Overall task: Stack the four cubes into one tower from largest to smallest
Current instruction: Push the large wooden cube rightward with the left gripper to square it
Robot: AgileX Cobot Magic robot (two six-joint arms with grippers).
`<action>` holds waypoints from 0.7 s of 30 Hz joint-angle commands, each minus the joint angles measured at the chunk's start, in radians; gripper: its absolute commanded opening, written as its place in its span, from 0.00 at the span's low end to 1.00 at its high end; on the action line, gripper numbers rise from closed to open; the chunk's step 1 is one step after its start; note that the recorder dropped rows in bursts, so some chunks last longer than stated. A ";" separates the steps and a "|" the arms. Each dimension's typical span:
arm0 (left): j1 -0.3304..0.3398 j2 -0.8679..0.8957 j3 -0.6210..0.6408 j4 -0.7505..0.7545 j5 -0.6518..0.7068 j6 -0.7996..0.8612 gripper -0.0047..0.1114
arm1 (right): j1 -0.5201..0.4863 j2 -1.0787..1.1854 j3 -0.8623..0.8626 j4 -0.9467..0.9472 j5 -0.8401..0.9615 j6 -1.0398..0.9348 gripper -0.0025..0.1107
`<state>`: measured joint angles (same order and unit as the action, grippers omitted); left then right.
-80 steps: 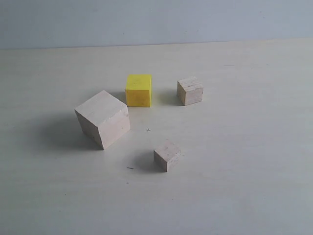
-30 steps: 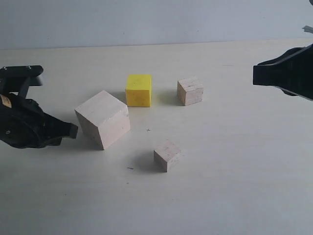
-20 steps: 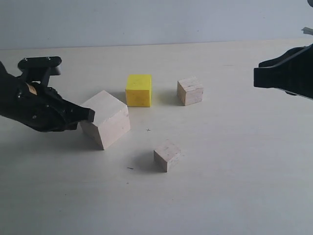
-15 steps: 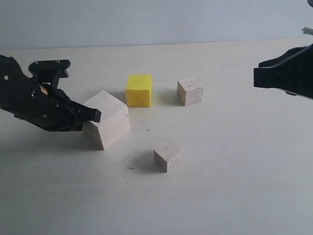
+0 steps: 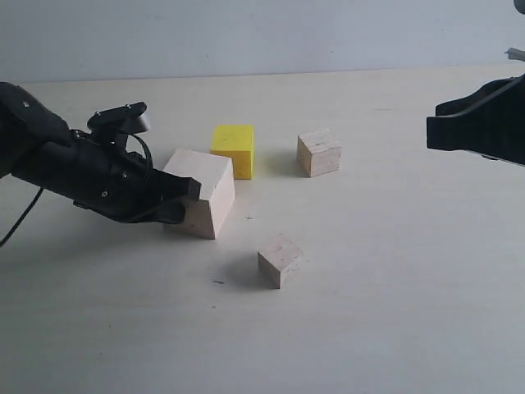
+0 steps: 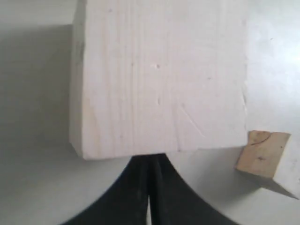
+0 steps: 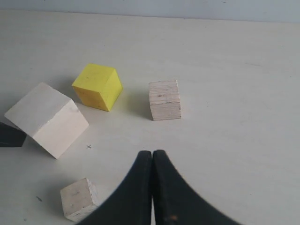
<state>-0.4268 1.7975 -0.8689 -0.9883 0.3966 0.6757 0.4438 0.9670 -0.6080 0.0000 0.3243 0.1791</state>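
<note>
On the tabletop (image 5: 394, 287), my left hand (image 5: 192, 194), fingers pressed together, butts against the large wooden cube (image 5: 215, 197), just beside the yellow cube (image 5: 234, 148). One small cube (image 5: 318, 152) stands right of the yellow one, the other small cube (image 5: 280, 259) nearer the camera. My right hand (image 5: 430, 131) hovers closed, empty.

The left tool (image 5: 182, 202) is black, and its tip touches the side of the big pale cube (image 5: 209, 190). The big cube sits just in front of the yellow cube (image 5: 233, 150); I cannot tell if they touch. One small wooden cube (image 5: 319, 153) stands near the yellow one on the pale bench (image 5: 394, 287). The other small cube (image 5: 280, 260) sits alone at the front. The right tool (image 5: 480, 131) hangs well apart from them all.
</note>
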 commanded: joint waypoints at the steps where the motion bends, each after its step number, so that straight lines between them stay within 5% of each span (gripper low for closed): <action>1: -0.006 0.001 -0.007 -0.165 0.000 0.145 0.04 | 0.005 0.004 -0.007 -0.011 -0.005 0.004 0.02; 21: -0.006 0.032 -0.007 -0.429 0.077 0.385 0.04 | 0.005 0.004 -0.007 -0.008 -0.009 0.008 0.02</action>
<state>-0.4292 1.8276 -0.8711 -1.3947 0.4672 1.0402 0.4438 0.9670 -0.6080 0.0000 0.3243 0.1838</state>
